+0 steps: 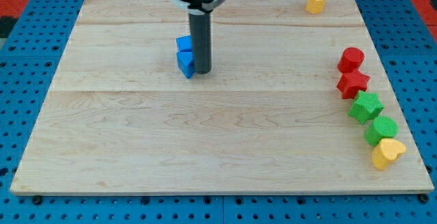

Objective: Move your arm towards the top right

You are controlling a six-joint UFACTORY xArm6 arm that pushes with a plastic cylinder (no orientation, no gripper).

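Note:
My tip [203, 71] rests on the wooden board [205, 142] in the upper left-middle part. It touches the right side of two blue blocks: a blue block [183, 44] and a second blue block [185, 63] just below it. The rod rises straight up to the arm at the view's top. A yellow block [315, 1] sits at the board's top right corner, far from the tip.
Along the right edge stand a red cylinder [351, 59], a red star-like block [352, 84], a green star-like block [366, 106], a green cylinder-like block [381, 129] and a yellow heart-shaped block [387, 153]. Blue pegboard surrounds the board.

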